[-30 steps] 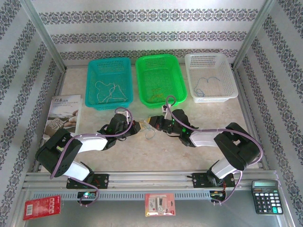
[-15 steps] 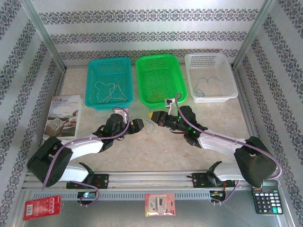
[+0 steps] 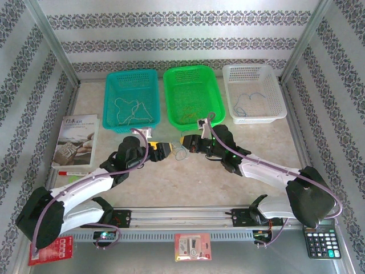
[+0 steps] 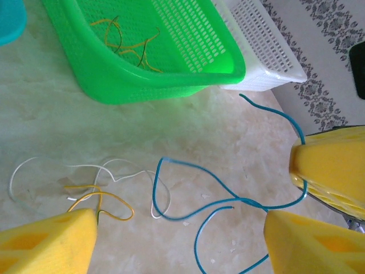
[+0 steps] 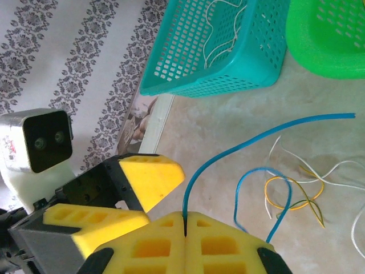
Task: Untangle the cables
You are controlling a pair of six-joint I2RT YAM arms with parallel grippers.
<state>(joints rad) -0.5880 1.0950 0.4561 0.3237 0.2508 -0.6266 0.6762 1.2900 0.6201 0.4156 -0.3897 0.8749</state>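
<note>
Pulling the blue cable (image 5: 239,144) free of the knot looks like the step in hand. Your right claw (image 5: 185,220) is closed on that blue cable, pinched thin between the pads, at the lower middle of the right wrist view. Your left claw (image 4: 179,220) stands open with nothing in it, just left of the pile in the top view. The pile sits mid-frame on the table (image 3: 188,182), between the two claws. The white cable (image 4: 85,167) and yellow cable (image 4: 101,193) lie tangled at the lower left of the left wrist view. One blue loop crosses the end of the white one.

Probably best to lift blue slowly up and away to the right so the loop slides off white rather than dragging it along. If white or yellow starts to move, drop the open left claw on them to pin them. Blue likely belongs in the white basket (image 3: 246,67), upper right, where another blue cable lies. Watch the grip, since a cord this thin could slip out.
</note>
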